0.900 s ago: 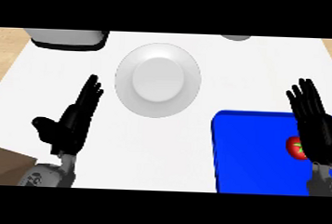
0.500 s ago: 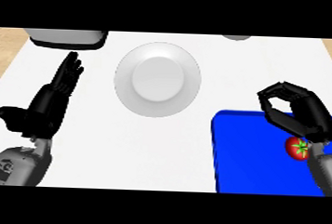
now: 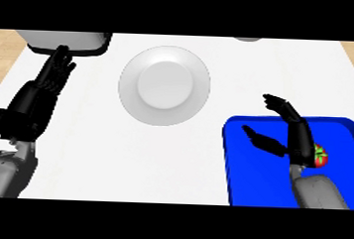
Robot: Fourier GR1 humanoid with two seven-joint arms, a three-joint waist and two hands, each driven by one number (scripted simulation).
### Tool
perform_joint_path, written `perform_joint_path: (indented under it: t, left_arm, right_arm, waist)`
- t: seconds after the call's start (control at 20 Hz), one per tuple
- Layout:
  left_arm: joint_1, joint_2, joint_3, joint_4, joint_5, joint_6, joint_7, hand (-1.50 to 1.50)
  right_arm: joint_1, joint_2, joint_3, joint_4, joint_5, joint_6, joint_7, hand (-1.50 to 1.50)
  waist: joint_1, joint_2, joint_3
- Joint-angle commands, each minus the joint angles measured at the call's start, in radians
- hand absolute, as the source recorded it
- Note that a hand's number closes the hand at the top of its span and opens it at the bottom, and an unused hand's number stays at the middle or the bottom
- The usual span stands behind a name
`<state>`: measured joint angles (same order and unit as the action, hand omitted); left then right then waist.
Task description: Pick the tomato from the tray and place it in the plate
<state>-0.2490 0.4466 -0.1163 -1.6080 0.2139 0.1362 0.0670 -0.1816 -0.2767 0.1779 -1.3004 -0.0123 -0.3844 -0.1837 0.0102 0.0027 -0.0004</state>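
A red tomato (image 3: 320, 155) with a green stem lies on the blue tray (image 3: 254, 182) at the right. My right hand (image 3: 296, 138) hovers over the tray just left of the tomato and covers part of it. Its fingers point away and its thumb spreads to the left, and it holds nothing. The white plate (image 3: 165, 85) sits in the middle of the white counter, well to the left of the tray. My left hand (image 3: 34, 104) rests open at the left edge, fingers up.
A grey and white appliance (image 3: 65, 39) stands at the back left, just beyond my left hand's fingertips. A small grey object (image 3: 247, 39) peeks in at the back edge. Wooden floor shows past both sides of the counter.
My right hand has uncurled and turned edge-on, dropping lower over the tray beside the tomato. My left hand has swung further out to the left and up.
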Motion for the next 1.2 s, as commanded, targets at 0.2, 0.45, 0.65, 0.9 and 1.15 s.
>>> perform_joint_path:
  t: [0.2,0.45,0.65,0.9,1.15]
  left_arm:
    - [-0.012,-0.003,0.048,-0.004,-0.008,-0.037,0.045,0.0]
    - [0.012,0.005,0.056,0.015,-0.016,-0.045,-0.006,0.0]
    - [-0.024,-0.027,0.037,0.03,-0.033,-0.021,-0.004,0.0]
    - [-0.032,-0.009,0.049,0.013,-0.013,-0.051,0.025,0.0]
    - [0.01,-0.047,0.018,0.001,-0.058,-0.032,-0.005,0.0]
  right_arm:
    - [0.052,-0.067,-0.055,-0.2,0.071,-0.061,0.036,-1.5]
    - [0.024,-0.306,-0.032,-0.267,0.179,0.047,0.403,-1.5]
    - [-0.001,-0.469,-0.009,-0.283,0.189,0.237,0.647,-1.5]
    - [-0.02,-0.546,0.074,-0.318,0.149,0.465,0.866,-1.5]
    - [-0.091,-0.569,0.075,-0.366,0.015,0.658,1.084,-1.5]
  waist:
    - [-0.015,-0.006,0.0]
    - [-0.018,-0.01,-0.004]
    - [-0.029,-0.008,-0.008]
    - [-0.014,-0.006,-0.003]
    - [-0.009,-0.005,-0.001]
